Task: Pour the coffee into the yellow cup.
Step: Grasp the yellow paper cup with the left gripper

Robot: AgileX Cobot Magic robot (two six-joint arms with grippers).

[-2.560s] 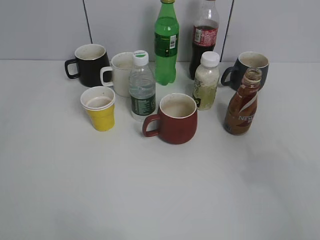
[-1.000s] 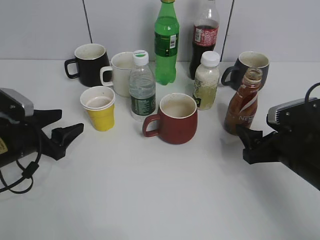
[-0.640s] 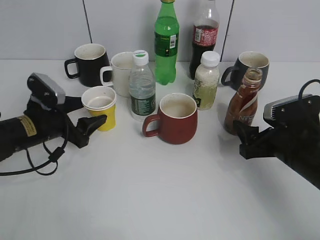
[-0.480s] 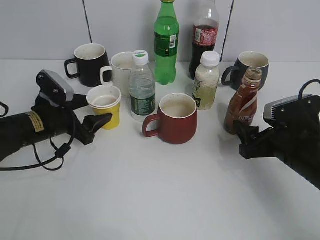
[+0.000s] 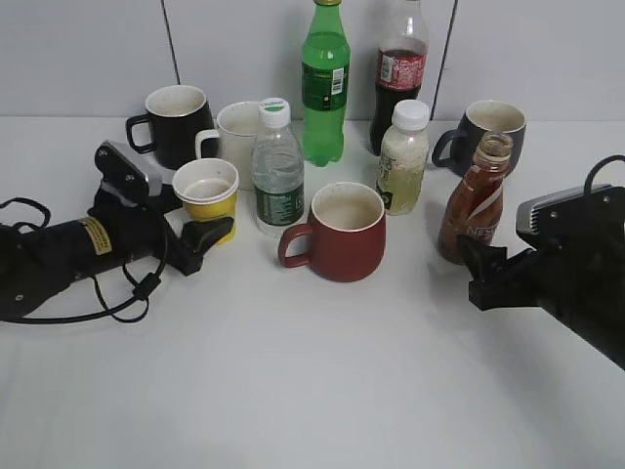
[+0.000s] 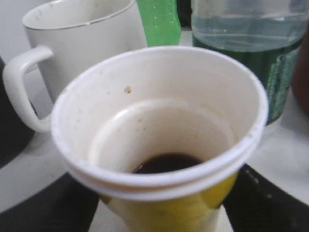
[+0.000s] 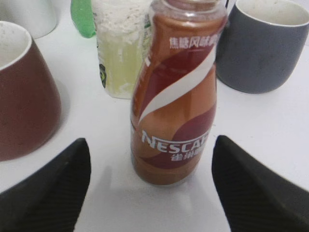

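The yellow cup [image 5: 207,191], white inside with a little dark liquid at the bottom, stands left of centre. My left gripper [image 5: 191,221] has a finger pressed against each side of it; in the left wrist view the cup [image 6: 159,121] fills the frame between the jaws [image 6: 159,212]. The coffee is a brown, uncapped Nescafe bottle [image 5: 474,210] standing at the right. My right gripper [image 5: 485,274] is open just in front of it. In the right wrist view the bottle [image 7: 174,106] stands upright ahead of the spread fingers [image 7: 149,193], not touched.
A red mug [image 5: 342,234] stands in the middle, a water bottle [image 5: 278,176] beside the yellow cup. Behind are a white mug [image 5: 234,142], black mug [image 5: 176,127], green bottle [image 5: 324,83], cola bottle [image 5: 400,73], pale drink bottle [image 5: 402,161] and dark grey mug [image 5: 488,132].
Both arms came into view. My left gripper moved right onto the yellow cup, and the cup has shifted right with it. My right gripper stopped in front of the coffee bottle.
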